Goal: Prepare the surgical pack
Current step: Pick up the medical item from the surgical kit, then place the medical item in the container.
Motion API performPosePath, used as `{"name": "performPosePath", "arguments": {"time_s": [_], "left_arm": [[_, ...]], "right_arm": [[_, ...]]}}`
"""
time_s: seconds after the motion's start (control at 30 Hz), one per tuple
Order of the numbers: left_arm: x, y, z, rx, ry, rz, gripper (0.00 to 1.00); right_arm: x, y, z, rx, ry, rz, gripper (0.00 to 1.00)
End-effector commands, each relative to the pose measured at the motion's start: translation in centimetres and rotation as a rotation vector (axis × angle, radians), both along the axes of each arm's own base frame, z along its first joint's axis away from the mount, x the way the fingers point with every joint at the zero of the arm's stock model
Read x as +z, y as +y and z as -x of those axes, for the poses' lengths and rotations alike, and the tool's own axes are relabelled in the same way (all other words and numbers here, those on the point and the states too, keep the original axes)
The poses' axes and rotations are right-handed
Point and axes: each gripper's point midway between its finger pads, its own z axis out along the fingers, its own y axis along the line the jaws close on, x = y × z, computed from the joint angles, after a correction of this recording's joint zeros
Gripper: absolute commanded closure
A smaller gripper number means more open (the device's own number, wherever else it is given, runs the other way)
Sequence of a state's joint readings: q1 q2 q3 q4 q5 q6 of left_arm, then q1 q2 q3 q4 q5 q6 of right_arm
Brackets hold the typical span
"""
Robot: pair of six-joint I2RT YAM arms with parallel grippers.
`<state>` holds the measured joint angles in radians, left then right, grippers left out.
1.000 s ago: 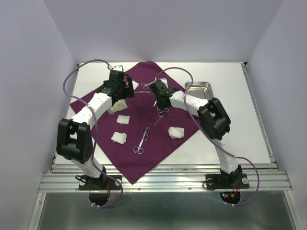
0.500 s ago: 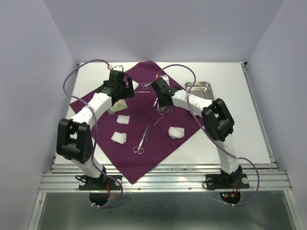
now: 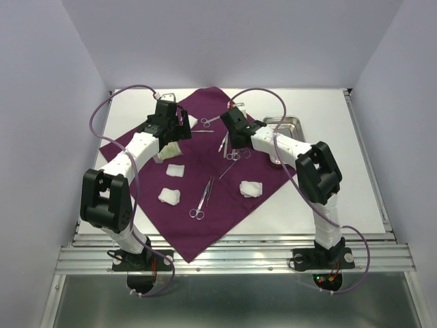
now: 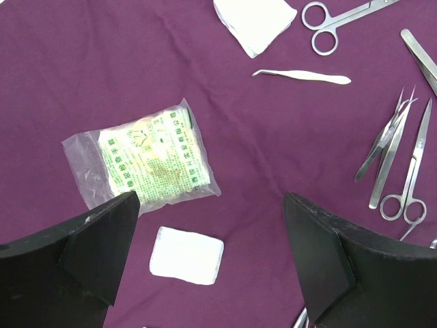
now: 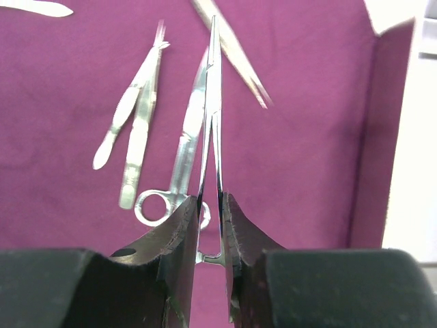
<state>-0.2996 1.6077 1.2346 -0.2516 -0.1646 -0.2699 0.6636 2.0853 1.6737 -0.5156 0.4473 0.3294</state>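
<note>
The flat white tabletop point(image 3: 328, 191) carries a large deep-purple cloth wrap point(image 3: 229, 198), spread cornerwise across its middle, and a small rectangular steel tray point(image 3: 290, 120) just beside the cloth's far right edge.

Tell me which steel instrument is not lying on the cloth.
The slim forceps clamped in the right hand; the other instruments lie flat on the purple cloth.

We see the deep-purple cloth wrap point(image 3: 205, 236) spread flat as a diamond on the table, with the small steel tray point(image 3: 290, 120) just beside its far right edge. Three white gauze wads point(image 3: 250, 188) lie on its near half, scissors point(image 3: 201, 200) between them. A slim scissor-like instrument point(image 5: 213, 102) is pinched edge-on in the right gripper point(image 5: 212, 205).
</note>
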Motion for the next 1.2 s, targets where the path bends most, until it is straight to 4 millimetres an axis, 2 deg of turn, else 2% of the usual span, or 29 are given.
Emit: {"name": "performPosePath", "arguments": {"time_s": [0.0,0.27,0.4,0.7,0.83,1.17], "left_arm": [[0.7,-0.1,-0.4,-0.007,-0.027,-0.006,0.01],[0.6,-0.1,-0.3,-0.006,-0.022,-0.006,0.01],[0.6,-0.1,-0.3,-0.007,-0.022,-0.007,0.01],[0.4,-0.1,-0.5,-0.009,-0.019,-0.007,0.01],[0.5,-0.2,-0.5,-0.009,-0.019,-0.005,0.01],[0.6,-0.1,-0.3,-0.006,-0.02,-0.003,0.01]], "right_arm": [[4.0,-1.1,-1.0,-0.01,-0.083,-0.041,0.87],[5.7,-4.1,-1.6,-0.06,-0.113,-0.051,0.87],[6.4,-7.1,-2.0,-0.112,-0.124,-0.051,0.87],[6.6,-14.2,-1.9,-0.209,-0.127,-0.034,0.87],[5.2,-16.4,-1.5,-0.225,-0.103,-0.002,0.87],[1.8,-16.7,-2.3,-0.223,-0.075,0.054,0.87]]}}
